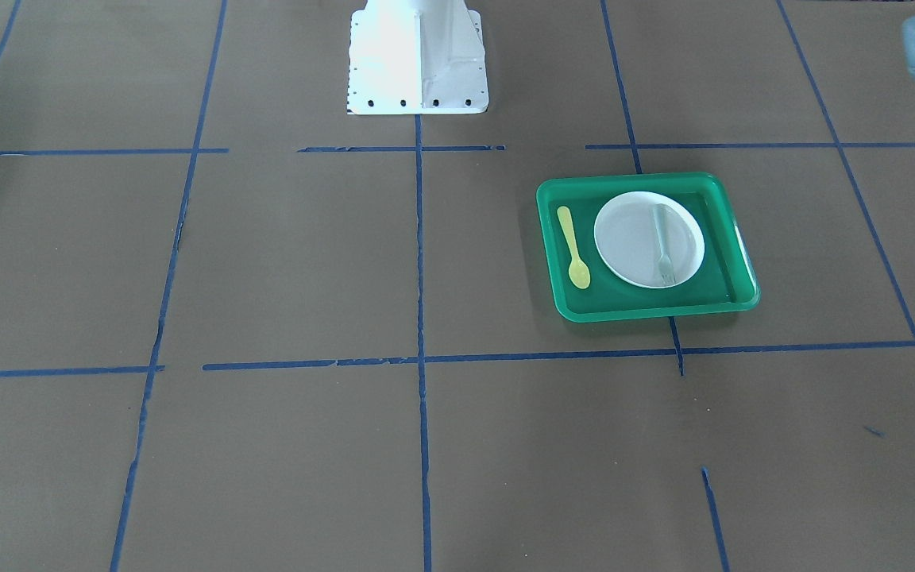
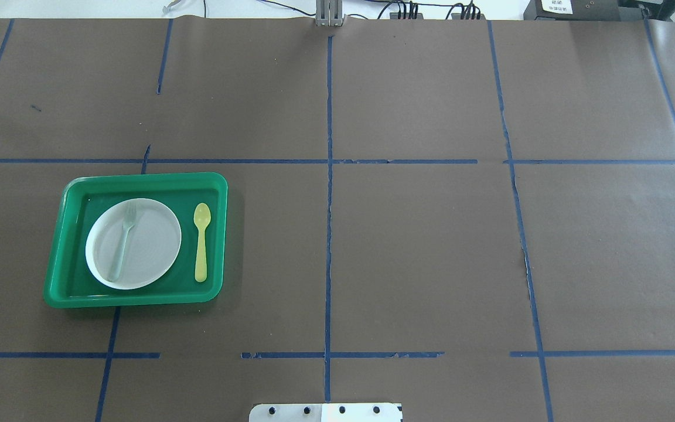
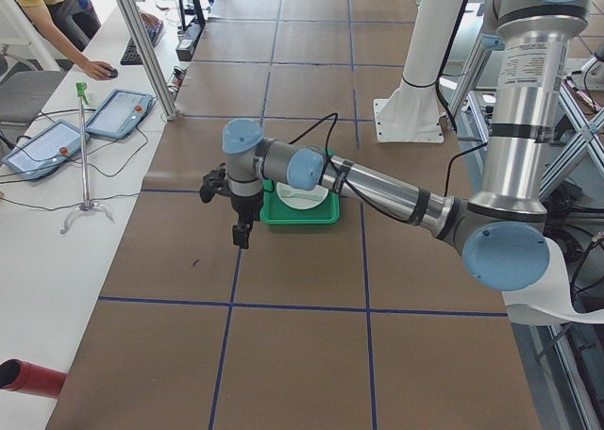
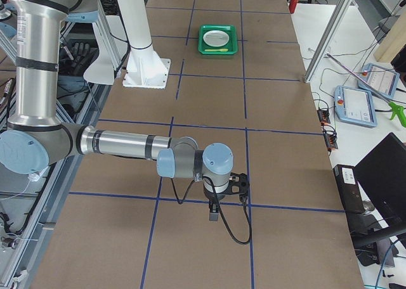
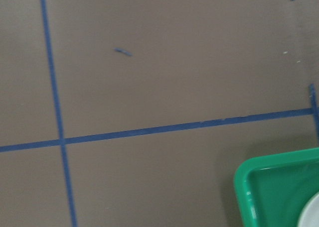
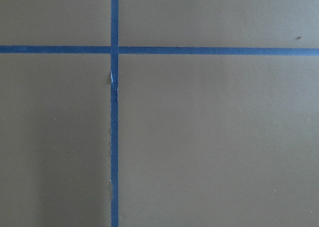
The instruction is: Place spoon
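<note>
Left gripper (image 3: pixel 243 234): hangs just off the tray's outer corner; we can't tell whether its jaws are apart or together.
Tray (image 2: pixel 63 246): green, holding the plate (image 2: pixel 150 246) with a fork (image 2: pixel 123 240) on it.
Spoon (image 2: pixel 201 246): yellow, flat in the tray just beside the plate.
Right gripper (image 4: pixel 214 213): well apart from it all; jaw state unreadable too.
Our move: to lift the spoon, we'd pinch across the slim handle, clear of plate rim and tray wall.

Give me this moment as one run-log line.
spoon: small yellow plastic spoon flat in green plastic tray, beside white round plate | left claw: beside tray, state unclear | right claw: far from tray, state unclear
</note>
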{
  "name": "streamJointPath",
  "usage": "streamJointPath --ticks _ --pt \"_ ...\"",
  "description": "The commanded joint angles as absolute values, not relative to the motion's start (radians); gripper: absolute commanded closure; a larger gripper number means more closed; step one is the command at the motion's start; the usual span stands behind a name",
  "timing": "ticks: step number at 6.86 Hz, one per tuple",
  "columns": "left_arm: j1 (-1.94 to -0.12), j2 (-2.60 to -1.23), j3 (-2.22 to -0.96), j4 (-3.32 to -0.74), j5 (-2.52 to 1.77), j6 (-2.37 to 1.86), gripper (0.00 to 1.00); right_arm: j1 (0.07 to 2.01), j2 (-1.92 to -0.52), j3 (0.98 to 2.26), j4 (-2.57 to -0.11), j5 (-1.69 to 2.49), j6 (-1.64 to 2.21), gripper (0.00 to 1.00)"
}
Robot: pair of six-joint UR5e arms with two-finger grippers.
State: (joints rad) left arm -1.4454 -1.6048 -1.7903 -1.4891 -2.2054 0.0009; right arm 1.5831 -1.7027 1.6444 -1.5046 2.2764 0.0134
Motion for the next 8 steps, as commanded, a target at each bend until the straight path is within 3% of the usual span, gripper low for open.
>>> streamJointPath --ticks 1,3,8 --pt "-1.631 -1.495 -1.718 -1.491 -2.23 0.227 0.0 1.583 -1.703 1.644 -1.505 2.276 0.014 0.0" --pt "-1.664 -1.419 -1.732 -1.496 -2.366 0.23 0.0 1.583 -1.703 1.644 -1.505 2.276 0.014 0.0" --pt "-1.664 -1.424 -1.723 -1.497 -2.393 0.225 0.0 1.583 -1.703 1.644 -1.505 2.276 0.014 0.0"
